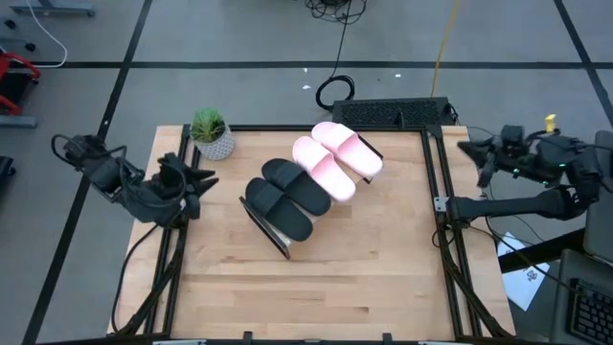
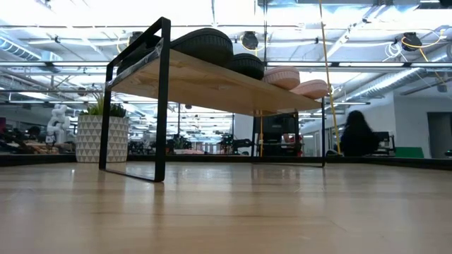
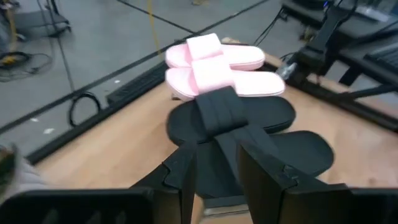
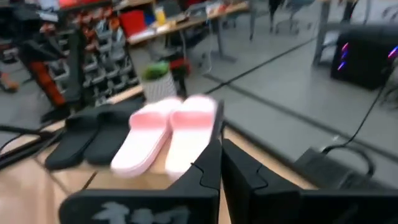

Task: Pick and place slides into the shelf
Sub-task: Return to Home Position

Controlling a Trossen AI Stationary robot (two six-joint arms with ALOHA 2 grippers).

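Observation:
The shelf stands slantwise mid-table, its long board carried on dark end frames. All four slides lie on that board, soles down: the black pair toward the near left end, the pale pink pair toward the far right end. They show again in the low view as black slides and pink slides. My left gripper hovers open at the table's left edge, pointing at the black pair. My right gripper is shut over the table's right edge, facing the pink pair.
A small potted plant stands at the far left corner of the table, close to my left gripper. Dark rails frame the table's left and right sides. Bare wood lies in front of the shelf. A person sits far off in the room.

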